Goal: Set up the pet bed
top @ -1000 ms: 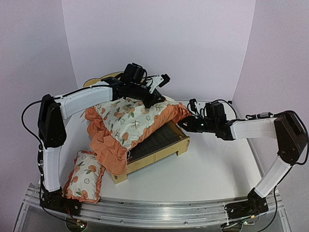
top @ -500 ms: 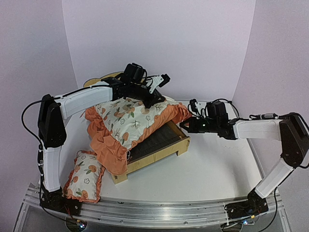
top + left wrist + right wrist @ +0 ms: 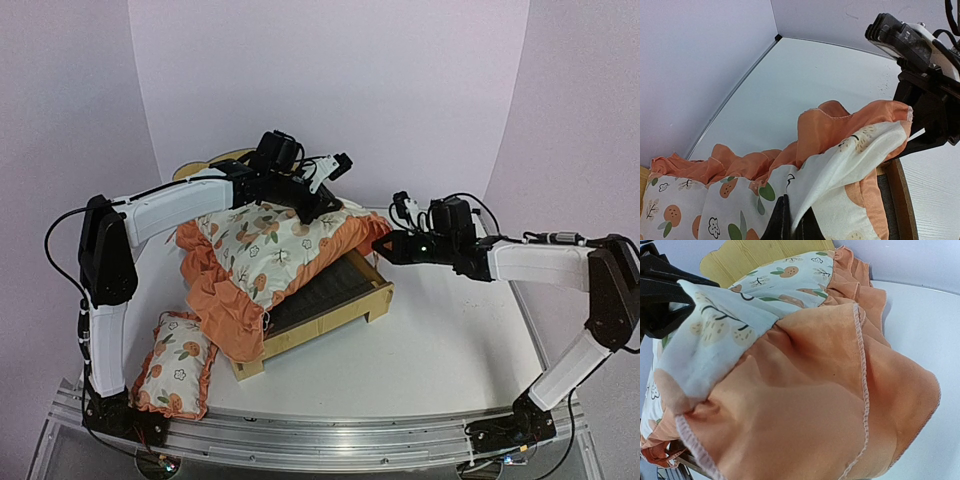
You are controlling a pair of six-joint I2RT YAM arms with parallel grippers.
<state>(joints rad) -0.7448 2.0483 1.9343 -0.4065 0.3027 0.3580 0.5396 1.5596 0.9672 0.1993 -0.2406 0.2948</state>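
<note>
Our right gripper (image 3: 384, 246) has risen to the 3 o'clock ruffle of the orange-frilled fruit-print cushion (image 3: 270, 250), its jaws' state we cannot tell; left gripper (image 3: 318, 208) clamps its 12 o'clock edge. Light, stiff plywood pet bed (image 3: 320, 325) sits mid-table underneath; we'd grip its rail.

Light: soft, even brightness is filling the booth and tinting the walls (image 3: 330, 90) faintly lilac.
Source: the light is falling from above; no lamp is showing.
Shadows: the pet bed (image 3: 340, 300) is throwing a thin, soft-edged shadow on the white table (image 3: 440, 350); deeper shade is pooling under the overhang of the mattress cushion (image 3: 270, 250).
Glare: the metal rail (image 3: 320, 440) is catching small glints; the table is glowing near white.
Top view: everything is reading crisp; the side walls are looking duller than the back wall.
Left wrist view: the table's far edge is bowing slightly from the wide lens; the right arm (image 3: 912, 42) is sinking into flat black.
Right wrist view: the orange ruffle is crowding the lens, and its nearest folds are softening.
</note>
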